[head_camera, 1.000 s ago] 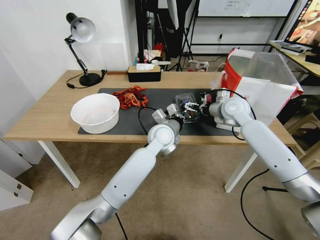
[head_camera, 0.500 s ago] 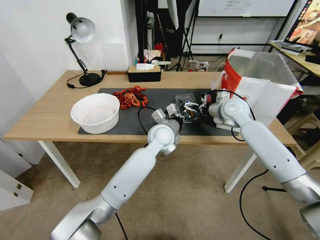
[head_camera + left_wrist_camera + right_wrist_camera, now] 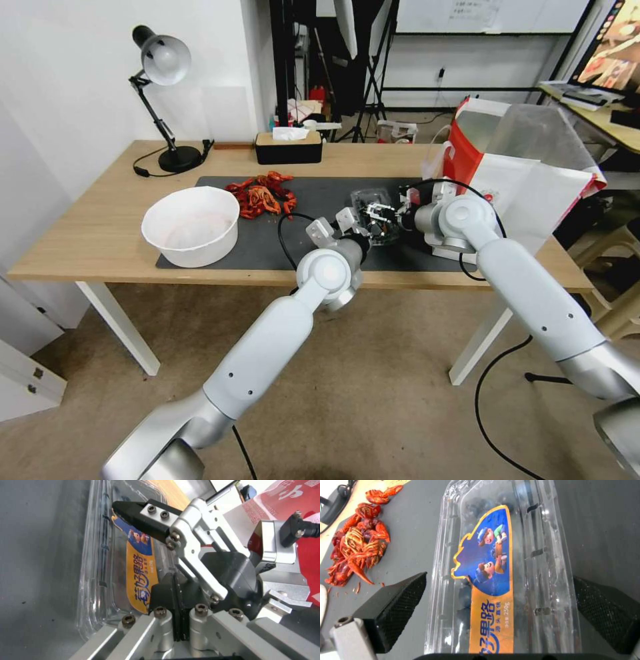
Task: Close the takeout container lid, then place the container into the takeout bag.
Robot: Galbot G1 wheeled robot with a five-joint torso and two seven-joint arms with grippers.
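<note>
Takeout container (image 3: 506,580) label: "250g"

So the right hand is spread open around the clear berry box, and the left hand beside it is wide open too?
Not quite. The left hand is shut, its fingers pressed together against the takeout container, as the left wrist view shows. The right hand is indeed spread open, one finger either side of the box.
</note>
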